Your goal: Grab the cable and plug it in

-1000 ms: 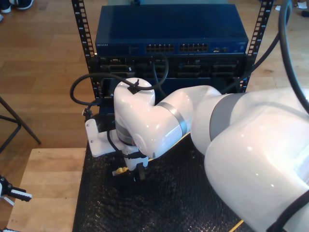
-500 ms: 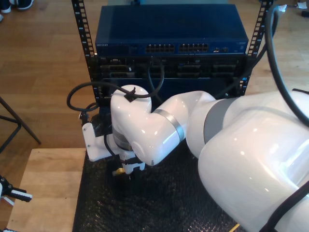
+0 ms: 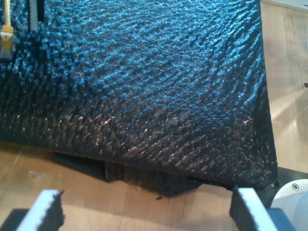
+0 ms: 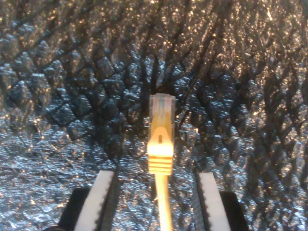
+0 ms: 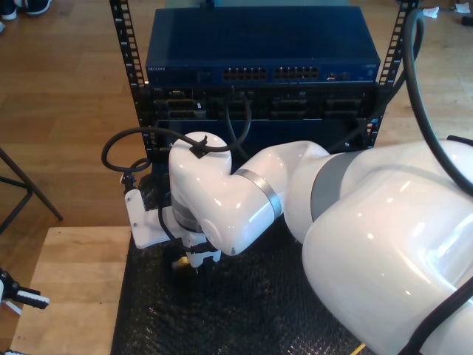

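Hovering low over the black bubble-textured mat (image 5: 244,310), my second gripper (image 4: 156,192) has its jaws standing apart, one white ribbed pad (image 4: 102,199) on each side of the thin yellow-orange network cable (image 4: 161,192). Neither pad touches it, so nothing is clamped. The cable runs up the middle of the gap, and its clear plastic plug (image 4: 161,111) with the yellow strain boot lies on the mat just ahead of the pads, pointing away from the wrist. Judgement: the jaws straddle the cable behind the boot so that closing grips the cord and leaves the plug free for insertion.

In the exterior view the large white arm covers most of the mat; a bit of yellow shows under its wrist near the mat's left edge in that view.

My first gripper (image 3: 144,211) sits well apart over the pale wooden tabletop (image 3: 120,202), jaws wide apart and holding nothing, looking across the mat's edge. Judgement: parked clear of the pick.

Container: the black rack (image 5: 126,66) behind the mat holds a dark blue network switch (image 5: 259,44) with two banks of ports, and darker units below it. Whether any port is occupied cannot be told.
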